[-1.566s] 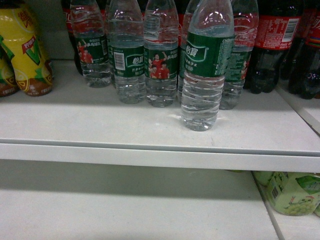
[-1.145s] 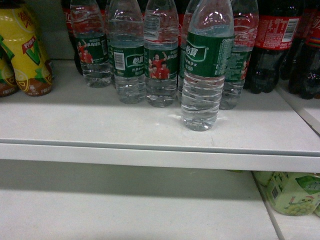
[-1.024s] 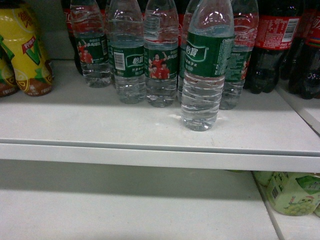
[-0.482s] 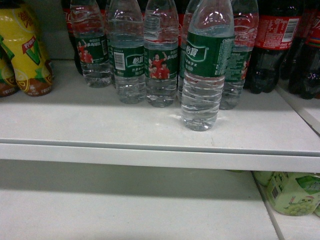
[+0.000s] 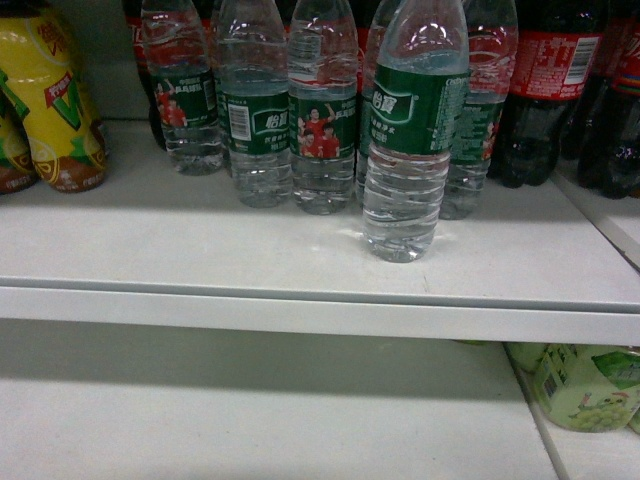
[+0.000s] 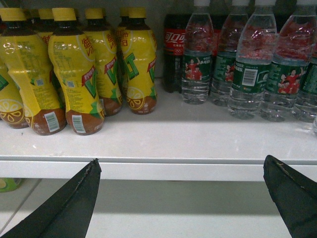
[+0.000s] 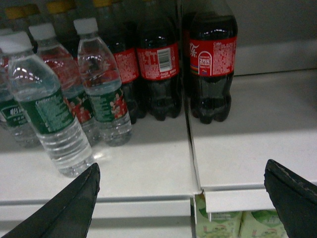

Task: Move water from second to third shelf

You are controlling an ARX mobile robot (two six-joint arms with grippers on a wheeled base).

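My right gripper [image 7: 181,198] hangs in front of the shelf lip with its jaws spread wide and nothing between them; my left gripper [image 6: 181,196] is just as wide apart and just as empty, further toward the left end of the same shelf [image 5: 250,255]. The water bottle [image 5: 408,140] I judge to be my target stands alone nearer the front edge than the row of other water bottles [image 5: 290,110] behind it, right of the shelf's middle.

Its forward position helps, but the risks are plain. The ribbed plastic is thin and the bottle is tall, so if one finger [image 7: 64,208] arrives before the other, it could tip backward into the row and knock those over (they stand nearly touching). Closing on the glossy green label might let it slip; squeezing too hard would buckle the wall. From the right wrist view the bottle sits off to the left of my jaws, not between them, so I would need to shift left first. The cola bottles [image 7: 210,64] to the right stand close enough that a wide swing could clip them. The lower shelf [image 5: 250,410] looks bare near its front, though the green packs [image 5: 585,385] at its right end limit where I can set down.
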